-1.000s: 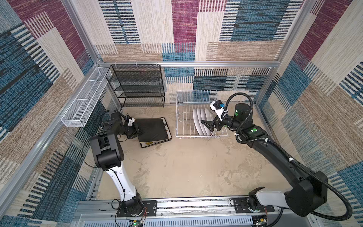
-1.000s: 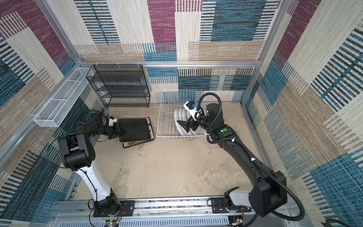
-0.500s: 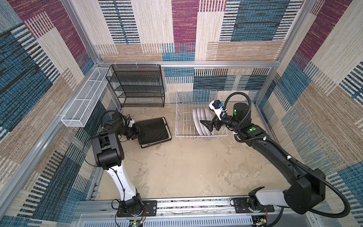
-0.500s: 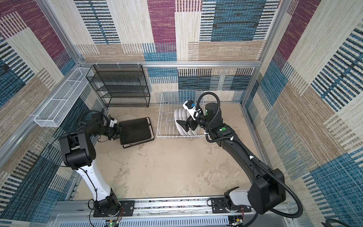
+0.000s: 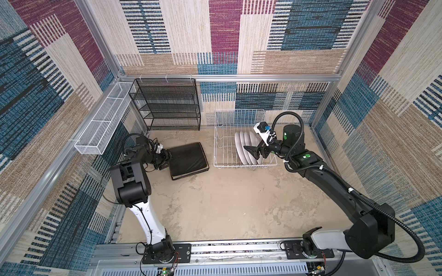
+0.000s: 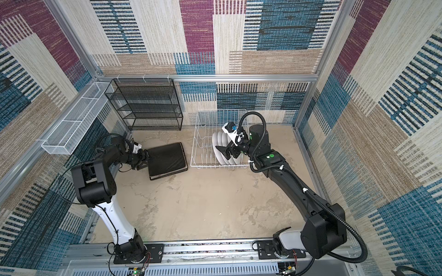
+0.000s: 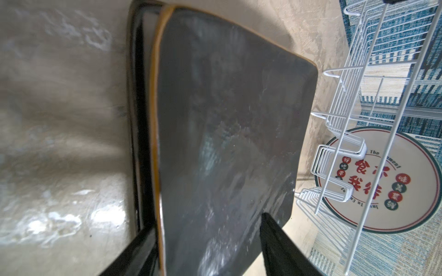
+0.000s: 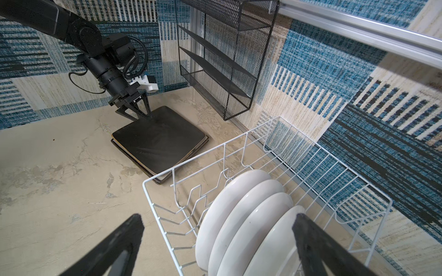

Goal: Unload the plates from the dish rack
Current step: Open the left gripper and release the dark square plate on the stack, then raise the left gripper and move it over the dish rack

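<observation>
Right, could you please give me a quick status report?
Left gripper open at square plate stack. Right gripper open above four round plates in dish rack. Nothing blocking.

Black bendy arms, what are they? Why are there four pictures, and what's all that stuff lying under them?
They are two robot arms, each ending in a two-fingered pincher called a gripper. Two pictures look down from two cameras high above; the other two come from small cameras on the arms' wrists. On the table stands a white wire dish rack with four round white plates upright in it. Beside it lies a stack of square plates, black backs up. The left gripper has its jaws open around the top square plate's edge, gripping nothing. The right gripper hovers open over the round plates, holding nothing. A black mesh shelf stands at the back; a long white basket is on the side wall.
</observation>
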Motion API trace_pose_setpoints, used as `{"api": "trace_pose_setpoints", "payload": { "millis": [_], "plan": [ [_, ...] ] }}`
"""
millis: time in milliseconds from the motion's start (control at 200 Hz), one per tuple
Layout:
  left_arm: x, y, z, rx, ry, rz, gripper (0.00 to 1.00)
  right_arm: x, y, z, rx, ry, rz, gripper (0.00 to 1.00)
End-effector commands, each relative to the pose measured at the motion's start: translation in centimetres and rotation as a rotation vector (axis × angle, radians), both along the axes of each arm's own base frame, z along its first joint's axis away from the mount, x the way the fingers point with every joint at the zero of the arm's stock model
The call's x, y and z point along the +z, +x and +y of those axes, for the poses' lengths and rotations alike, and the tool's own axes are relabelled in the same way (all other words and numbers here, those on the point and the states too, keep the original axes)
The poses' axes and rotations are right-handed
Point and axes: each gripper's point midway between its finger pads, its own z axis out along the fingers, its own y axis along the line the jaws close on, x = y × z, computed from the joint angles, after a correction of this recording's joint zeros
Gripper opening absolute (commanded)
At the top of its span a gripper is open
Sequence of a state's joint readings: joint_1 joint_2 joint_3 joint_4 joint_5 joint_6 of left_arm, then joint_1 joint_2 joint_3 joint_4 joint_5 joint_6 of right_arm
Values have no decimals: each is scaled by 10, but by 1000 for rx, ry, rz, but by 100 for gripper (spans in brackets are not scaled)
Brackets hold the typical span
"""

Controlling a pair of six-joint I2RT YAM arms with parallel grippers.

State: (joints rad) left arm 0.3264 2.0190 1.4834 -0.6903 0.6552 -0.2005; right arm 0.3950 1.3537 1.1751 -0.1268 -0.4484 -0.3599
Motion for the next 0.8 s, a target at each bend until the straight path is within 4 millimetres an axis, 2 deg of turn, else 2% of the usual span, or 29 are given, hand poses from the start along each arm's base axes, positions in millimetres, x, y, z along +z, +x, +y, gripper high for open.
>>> {"api": "trace_pose_setpoints", "payload": {
  "millis": [0, 331, 556, 796],
  "plan": [
    [-3, -5, 16, 58, 91, 39, 69, 7, 2, 0, -6, 13, -26, 100],
    [20, -8, 15, 92, 108, 4, 70, 8, 3, 1, -7, 22, -27, 100],
    [49, -18, -10, 34, 138, -64, 70, 6, 14, -13, -118, 15, -49, 100],
    [94, -42, -40, -13, 158, -170, 70, 12, 19, -32, -235, 31, -101, 100]
  ]
}}
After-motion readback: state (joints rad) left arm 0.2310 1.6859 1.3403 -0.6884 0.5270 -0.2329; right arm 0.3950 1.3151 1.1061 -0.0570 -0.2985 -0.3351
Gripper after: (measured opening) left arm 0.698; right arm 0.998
